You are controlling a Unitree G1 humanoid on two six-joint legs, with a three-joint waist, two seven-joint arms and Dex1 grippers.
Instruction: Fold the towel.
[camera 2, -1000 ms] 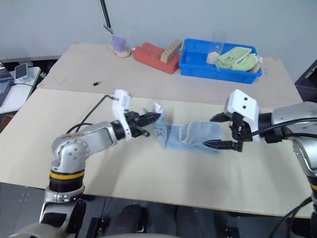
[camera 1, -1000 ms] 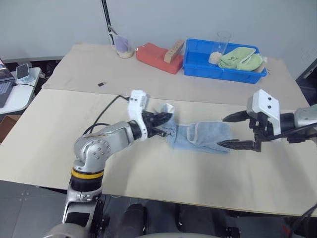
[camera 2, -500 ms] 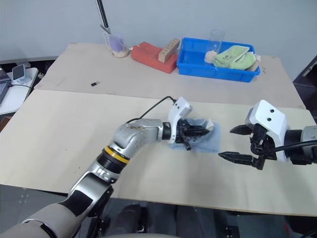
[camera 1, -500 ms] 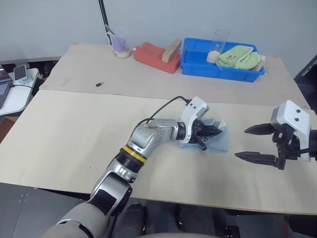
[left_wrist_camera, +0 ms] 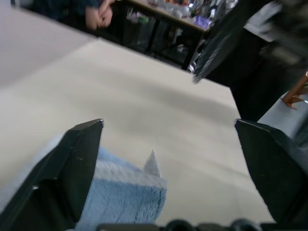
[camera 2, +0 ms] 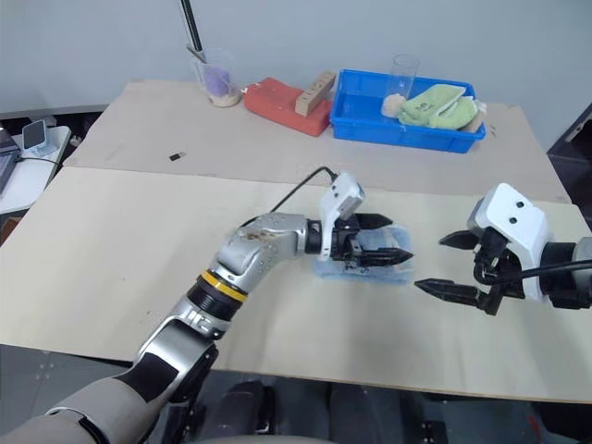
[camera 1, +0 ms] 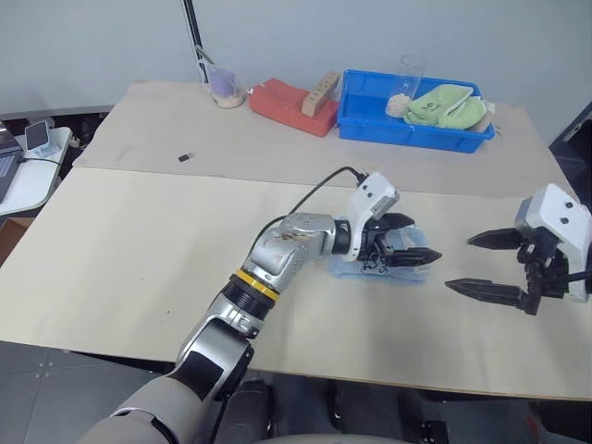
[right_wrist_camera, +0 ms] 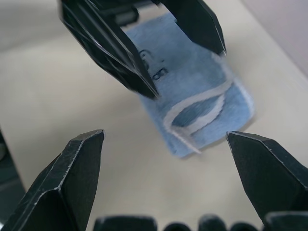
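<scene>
The towel [camera 1: 356, 271], light blue with a pale hem and a small dark mark, lies folded over itself on the table's middle right. My left gripper [camera 1: 412, 241] hovers well above it, pointing right, fingers open with nothing between them. In the right wrist view the towel [right_wrist_camera: 192, 91] lies flat under those two black fingers [right_wrist_camera: 110, 48]. My right gripper [camera 1: 460, 264] stands open a short way to the right of the towel, clear of it. The left wrist view has the towel's corner [left_wrist_camera: 120, 192] between its open fingers.
A blue bin [camera 1: 370, 129] at the back holds a light green cloth [camera 1: 449, 106] and a clear glass [camera 1: 413, 76]. A red block [camera 1: 287, 100], a cup [camera 1: 227, 85] and a small dark item [camera 1: 188, 157] sit on the far table. A person's hands [left_wrist_camera: 98, 14] are beyond the table.
My left gripper carried the towel's left end rightward over the rest, then opened and let it go. My right gripper drew back to the right, off the towel.
</scene>
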